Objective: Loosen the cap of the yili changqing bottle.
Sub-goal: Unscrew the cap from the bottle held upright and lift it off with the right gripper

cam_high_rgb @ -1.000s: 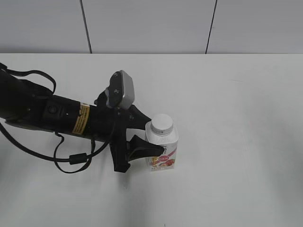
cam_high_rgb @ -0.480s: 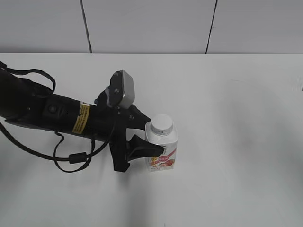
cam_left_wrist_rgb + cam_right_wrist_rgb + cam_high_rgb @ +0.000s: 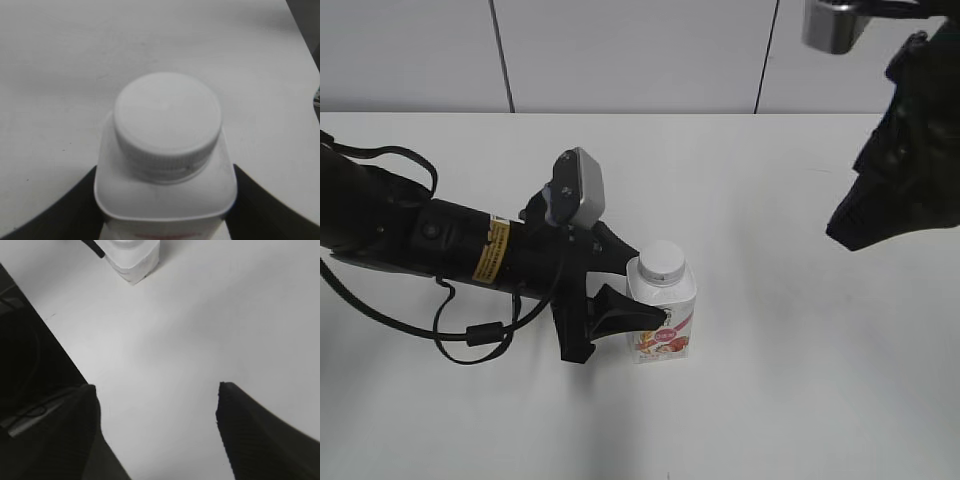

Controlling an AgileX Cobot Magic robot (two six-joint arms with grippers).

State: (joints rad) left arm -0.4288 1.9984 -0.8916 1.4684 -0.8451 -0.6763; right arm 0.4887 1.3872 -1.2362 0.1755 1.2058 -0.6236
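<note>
The yili changqing bottle stands upright on the tabletop, its body clamped by the left pincer. It looks light and thin-walled. The right pincer, spread wide and empty, should take the ribbed cap by its rim.

A plain white table filled the near and middle of the scene; beyond its far edge stood a pale grey panelled wall, split by two dark, slightly slanted vertical seams, one left, one right
</note>
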